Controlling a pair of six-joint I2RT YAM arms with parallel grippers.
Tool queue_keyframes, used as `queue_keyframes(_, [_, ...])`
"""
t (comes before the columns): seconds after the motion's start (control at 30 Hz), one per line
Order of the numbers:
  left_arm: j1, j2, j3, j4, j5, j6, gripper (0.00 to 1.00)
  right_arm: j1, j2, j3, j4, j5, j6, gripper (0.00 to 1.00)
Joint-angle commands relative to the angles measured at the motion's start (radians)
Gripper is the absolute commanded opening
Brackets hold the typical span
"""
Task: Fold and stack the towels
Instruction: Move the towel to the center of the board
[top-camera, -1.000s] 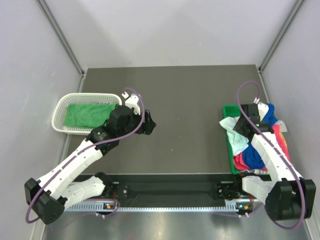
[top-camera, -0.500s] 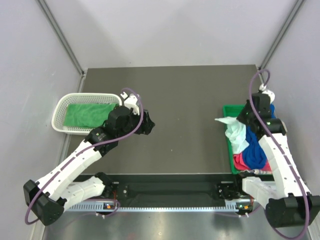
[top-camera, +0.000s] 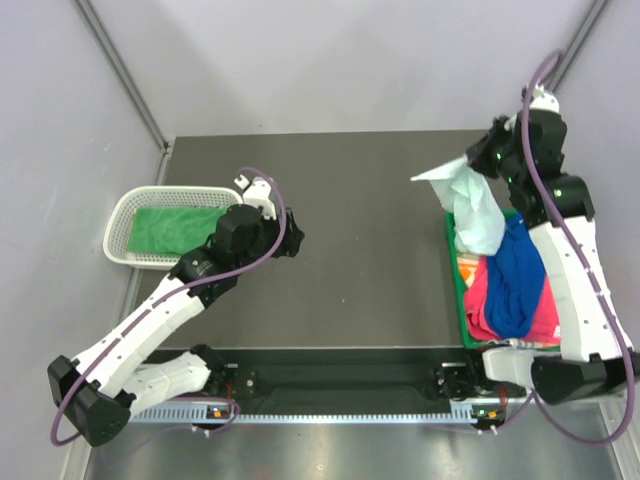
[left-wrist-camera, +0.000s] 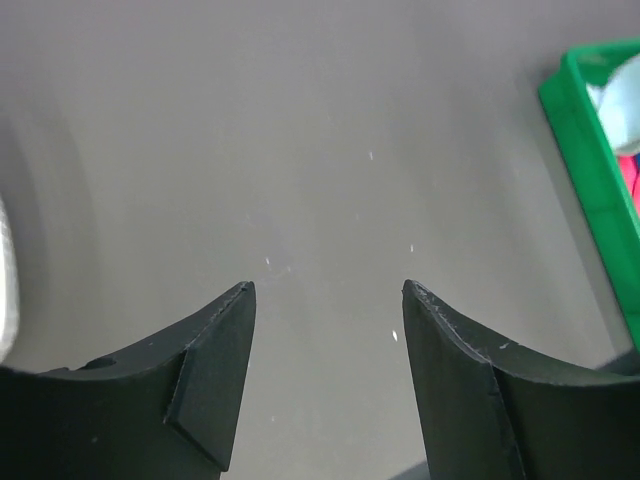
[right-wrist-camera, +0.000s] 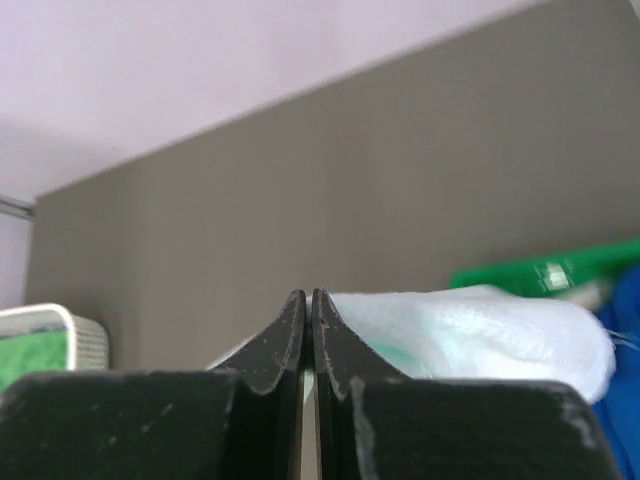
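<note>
You see a pale mint-white towel (top-camera: 478, 205) at two o'clock, a royal blue towel (top-camera: 518, 278) and a pink-red towel (top-camera: 482, 308) at four in a green bin (top-camera: 461, 295), and a green towel (top-camera: 175, 228) at nine in a white mesh basket (top-camera: 117, 226).

No text, label, brand, number or sign can be read in any of the views.

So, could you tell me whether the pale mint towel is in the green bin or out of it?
Largely out: the right gripper is shut on the pale mint towel, which hangs above the green bin.
</note>
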Motion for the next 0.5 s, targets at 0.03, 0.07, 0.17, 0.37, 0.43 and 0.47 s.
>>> queue_keyframes(0.03, [0.002,0.003,0.107,0.038,-0.100,0.004,0.65,0.078,0.120,0.271,0.031,-0.005,-0.037,0.00])
queue_keyframes(0.07, [0.002,0.005,0.116,0.035,-0.129,0.004,0.65,0.089,0.146,0.313,0.034,-0.011,-0.042,0.00])
queue_keyframes(0.17, [0.003,0.008,0.148,0.028,-0.177,0.005,0.65,0.150,0.243,0.448,0.040,-0.033,-0.054,0.01])
queue_keyframes(0.37, [0.020,0.004,0.182,0.014,-0.249,0.004,0.67,0.325,0.333,0.523,0.083,0.010,-0.076,0.00])
queue_keyframes(0.43, [0.032,0.005,0.190,0.009,-0.264,0.005,0.67,0.379,0.307,0.445,0.112,0.028,-0.076,0.00])
queue_keyframes(0.47, [0.048,0.007,0.193,0.006,-0.267,0.005,0.68,0.395,0.278,0.381,0.153,0.036,-0.079,0.00])
